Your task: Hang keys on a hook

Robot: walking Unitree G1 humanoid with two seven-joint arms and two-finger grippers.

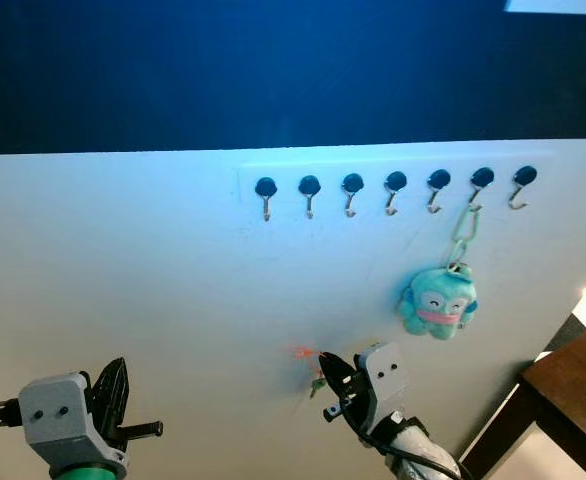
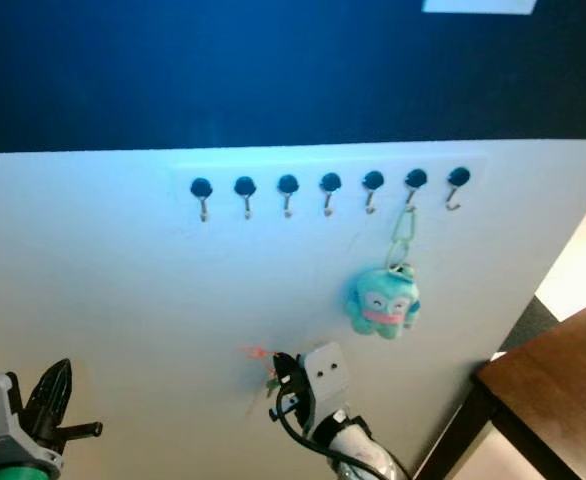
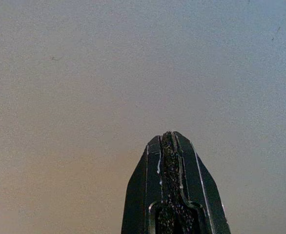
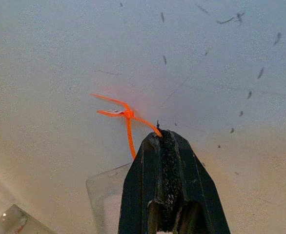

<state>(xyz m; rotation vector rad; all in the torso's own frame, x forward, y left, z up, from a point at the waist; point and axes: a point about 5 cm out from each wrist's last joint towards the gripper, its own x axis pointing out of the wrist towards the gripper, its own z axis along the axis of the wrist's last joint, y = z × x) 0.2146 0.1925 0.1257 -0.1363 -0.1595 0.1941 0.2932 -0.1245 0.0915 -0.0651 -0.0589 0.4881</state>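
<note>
Cool bluish light across the white wall [image 1: 153, 270], dark band above, soft focus, grainy wrist views.

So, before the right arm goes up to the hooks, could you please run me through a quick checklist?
1. Grip: right gripper has its jaws shut on the orange loop of the keys: ok.
2. Keys themselves: mostly hidden behind the gripper; how securely they hang cannot tell.
3. Free hooks: the row of hooks has six bare; the plush keychain takes the second from the robot's right: ok.
4. Height: right gripper sits well below the hooks: not ok yet.
5. Left gripper: jaws shut, low and off to the left, away from the path: ok.
</note>
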